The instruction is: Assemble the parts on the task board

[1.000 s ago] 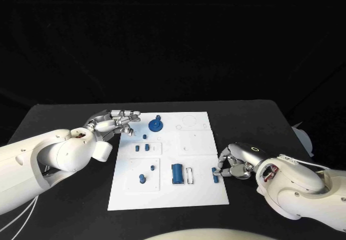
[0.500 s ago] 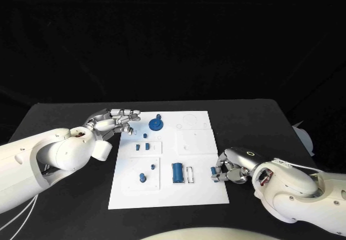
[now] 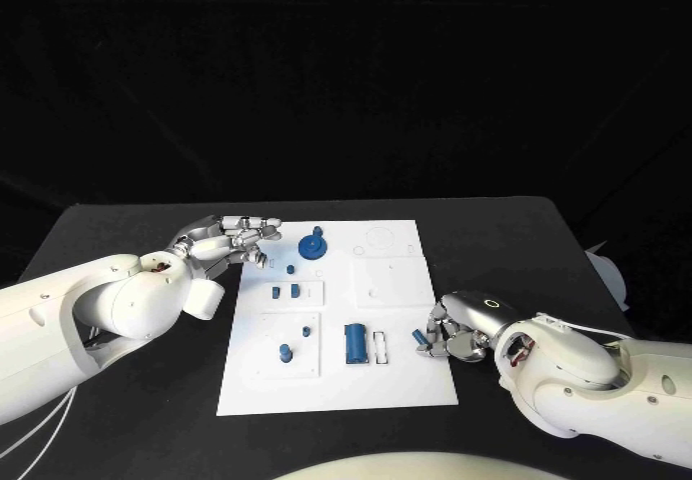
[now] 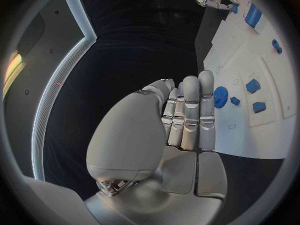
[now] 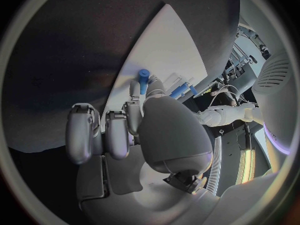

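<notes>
The white task board (image 3: 404,385) lies in the middle of the black table. On it stand a blue gear (image 3: 312,246), a long blue block (image 3: 353,343) and several small blue pieces such as one (image 3: 284,352) near the front left. My right hand (image 3: 453,334) hovers at the board's right edge and pinches a small blue peg (image 3: 420,338) between thumb and finger; the peg (image 5: 143,80) sticks out over the board (image 5: 169,50). My left hand (image 3: 231,240) rests by the board's far left corner, fingers (image 4: 190,115) stretched out side by side, holding nothing, close to the gear (image 4: 220,96).
A narrow white slot (image 3: 379,348) lies beside the long blue block, just left of the held peg. Bare black table (image 3: 519,250) lies right of the board and in front of it. My left arm (image 3: 87,320) covers the table's left side.
My right hand has shifted a little to the left over the board's right edge, carrying the blue peg closer to the slot. My left hand has stayed where it was.
</notes>
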